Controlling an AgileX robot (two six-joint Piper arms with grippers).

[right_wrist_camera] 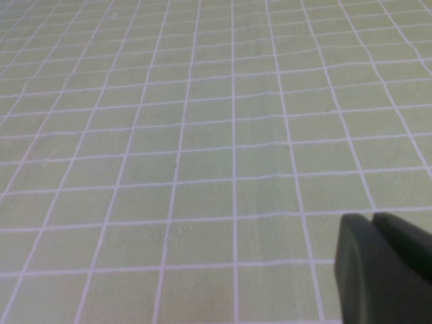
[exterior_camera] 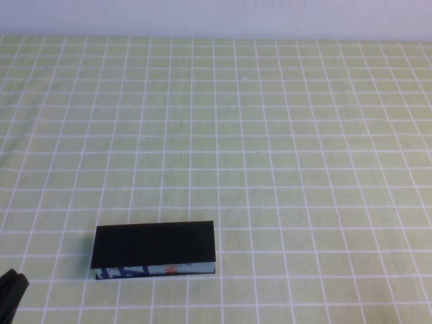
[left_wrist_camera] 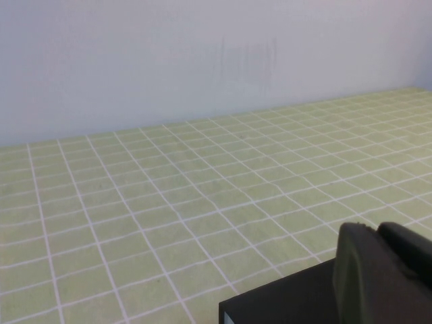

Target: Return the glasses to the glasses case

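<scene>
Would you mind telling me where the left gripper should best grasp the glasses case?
Probably across the glasses case's short depth, from above: it lies flat, closed, long side left-right. Left gripper sits at the near left corner; right gripper is elsewhere, over bare cloth.

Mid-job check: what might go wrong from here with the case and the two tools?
1. The glasses show in no view, and the glasses case lies with its lid down. Whether they are inside cannot be checked, so a blind next move may be wasted.
2. The left tool sits shut close to the case's near left corner, and a careless move could nudge the case.
The right tool, shut, hovers over bare cloth, posing little risk.
</scene>
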